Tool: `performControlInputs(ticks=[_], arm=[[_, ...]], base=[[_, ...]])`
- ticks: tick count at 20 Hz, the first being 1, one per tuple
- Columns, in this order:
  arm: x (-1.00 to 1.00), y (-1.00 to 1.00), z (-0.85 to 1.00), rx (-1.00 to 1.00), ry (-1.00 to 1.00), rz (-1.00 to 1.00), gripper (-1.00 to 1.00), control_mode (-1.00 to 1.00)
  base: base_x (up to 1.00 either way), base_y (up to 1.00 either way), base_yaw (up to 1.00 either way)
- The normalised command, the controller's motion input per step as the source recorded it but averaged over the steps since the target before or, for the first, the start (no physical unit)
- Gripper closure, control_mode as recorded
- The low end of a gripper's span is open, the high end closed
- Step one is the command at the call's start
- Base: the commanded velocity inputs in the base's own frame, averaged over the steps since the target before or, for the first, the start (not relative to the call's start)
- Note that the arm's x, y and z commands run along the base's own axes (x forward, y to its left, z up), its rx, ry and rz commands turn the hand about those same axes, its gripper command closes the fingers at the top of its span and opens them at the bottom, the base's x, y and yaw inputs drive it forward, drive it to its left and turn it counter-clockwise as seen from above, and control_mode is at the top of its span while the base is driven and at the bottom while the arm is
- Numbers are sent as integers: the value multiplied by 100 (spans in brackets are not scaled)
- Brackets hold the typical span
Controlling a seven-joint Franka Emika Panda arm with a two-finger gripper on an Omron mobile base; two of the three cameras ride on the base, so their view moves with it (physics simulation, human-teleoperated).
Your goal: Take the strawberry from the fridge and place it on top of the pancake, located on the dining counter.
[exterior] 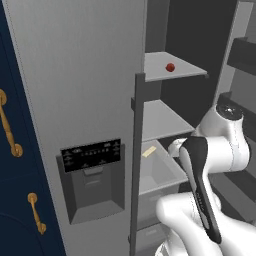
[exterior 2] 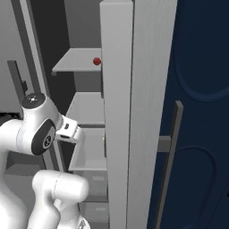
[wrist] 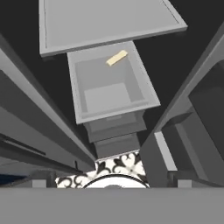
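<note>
The strawberry (exterior: 170,67) (exterior 2: 96,61), a tiny red berry, rests on the top grey shelf (exterior: 172,70) inside the open fridge (exterior: 85,75). The fridge's left door with the black dispenser panel (exterior: 91,154) is closed. The right side stands open, showing shelves and drawers. My hand (exterior 2: 69,129) hangs well below the berry, higher than the middle shelf, pointing down. Its fingers are spread wide apart, so the gripper is open. The pancake and the dining counter are out of view.
A pale yellow stick (wrist: 117,57) (exterior: 149,152) lies on the clear lowest shelf. A middle shelf (exterior: 160,120) sits between the lowest shelf and the berry's shelf. The open door's racks (exterior: 245,55) stand to the right. Navy cupboards with gold handles (exterior: 7,125) flank the fridge.
</note>
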Motion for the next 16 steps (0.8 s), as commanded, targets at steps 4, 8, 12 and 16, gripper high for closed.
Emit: performControlInputs(ticks=[4,8,12,16], arm=[[1,-2,100,-3,-34,0,-100,-100],[1,0,100,-3,-38,1,-100,-100],[2,-3,100,1,-28,-2,-100,-100],[5,0,100,1,-8,-8,-100,-100]], base=[[0,0,0],[0,0,0],[0,0,0],[0,0,0]])
